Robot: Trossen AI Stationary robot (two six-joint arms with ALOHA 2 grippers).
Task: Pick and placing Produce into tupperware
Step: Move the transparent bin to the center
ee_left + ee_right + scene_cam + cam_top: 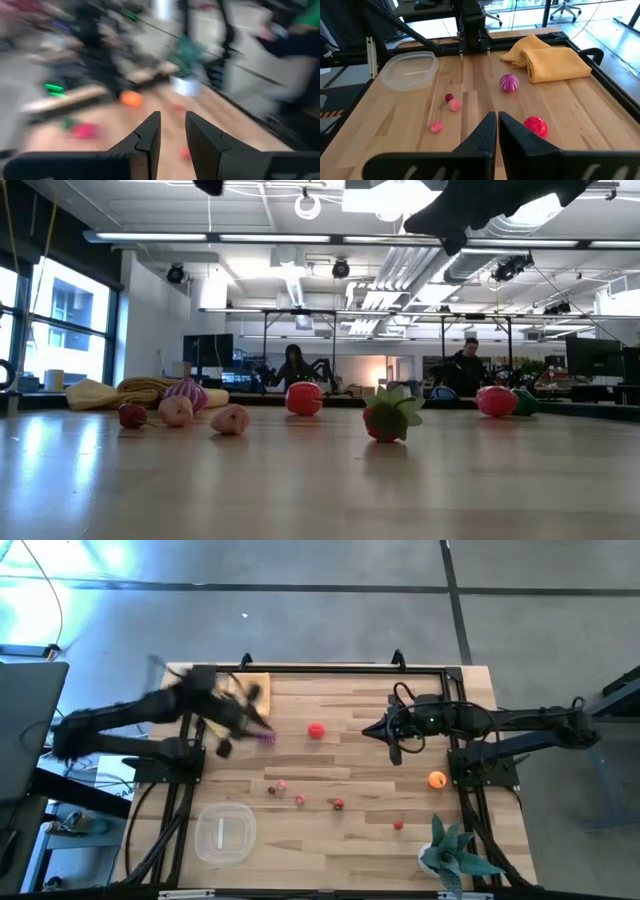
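The produce lies scattered on the wooden table: a purple piece, a red ball, an orange piece, and small pink and red pieces near the middle. The clear tupperware tub stands empty at the near left. My left gripper hovers at the far left by the purple piece. It is blurred, its fingers are a little apart, and it holds nothing. My right gripper is shut and empty above the table, right of the red ball.
A folded yellow cloth lies at the far left corner. A spiky teal potted plant stands at the near right corner. A black frame runs along the table's far and side edges. People sit in the room beyond.
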